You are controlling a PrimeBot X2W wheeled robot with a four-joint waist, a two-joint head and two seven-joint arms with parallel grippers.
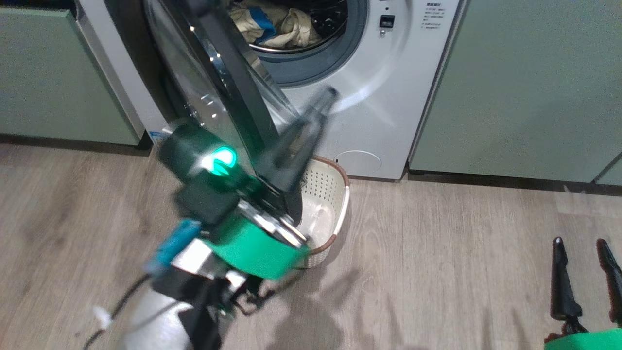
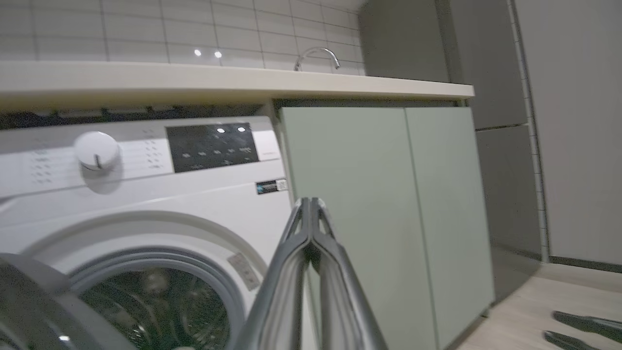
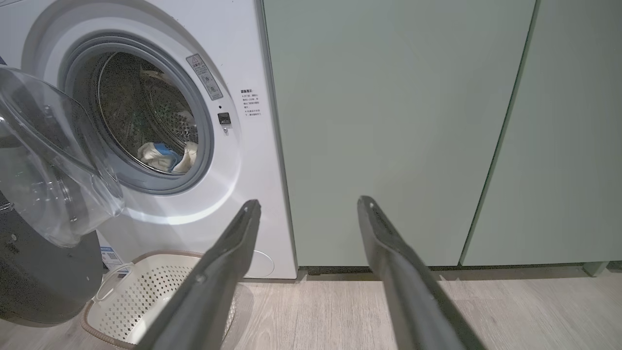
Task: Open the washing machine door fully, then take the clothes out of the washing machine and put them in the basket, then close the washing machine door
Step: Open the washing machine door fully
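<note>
The left arm (image 1: 252,253) slants from lower left to mid-frame, its left gripper (image 1: 328,97) pressed together beside the open washing machine door (image 1: 228,73). The right gripper (image 1: 579,243) hangs lower right, spread. The clothes (image 1: 272,24) lie inside the washing machine (image 1: 388,73), top centre; the basket (image 1: 347,194) sits below.

Pale wood-grain floor (image 1: 437,272) — cream basket (image 1: 323,187) on it, just before the washing machine (image 1: 388,112)

Soft, even indoor light. Motion blur smears the long dark left fingers (image 1: 311,126) in the head view. A pale glare fans across the white front-loading washing machine (image 1: 388,97); faint shadows lie on the grey wood-look floor (image 1: 340,311). Wrist views bow at their edges.
</note>
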